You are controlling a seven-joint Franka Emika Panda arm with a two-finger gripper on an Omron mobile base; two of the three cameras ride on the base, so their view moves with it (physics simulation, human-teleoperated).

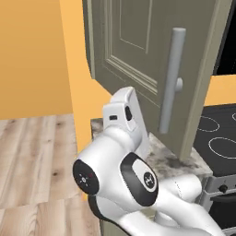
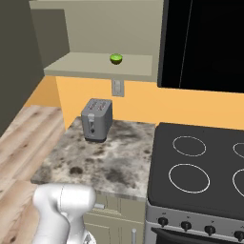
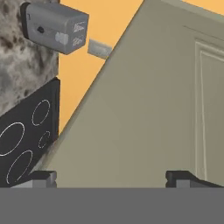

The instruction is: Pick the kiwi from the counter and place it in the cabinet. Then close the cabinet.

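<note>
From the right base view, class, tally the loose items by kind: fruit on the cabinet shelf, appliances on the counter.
Fruit on the cabinet shelf: 1, the kiwi
Appliances on the counter: 1, the toaster
Total: 2

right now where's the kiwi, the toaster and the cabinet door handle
kiwi [image 2: 116, 58], right base view, middle of the fruit on the cabinet shelf
toaster [image 2: 96, 121], right base view, its front face
cabinet door handle [image 1: 171, 80], left base view, midway along the grey bar
</note>
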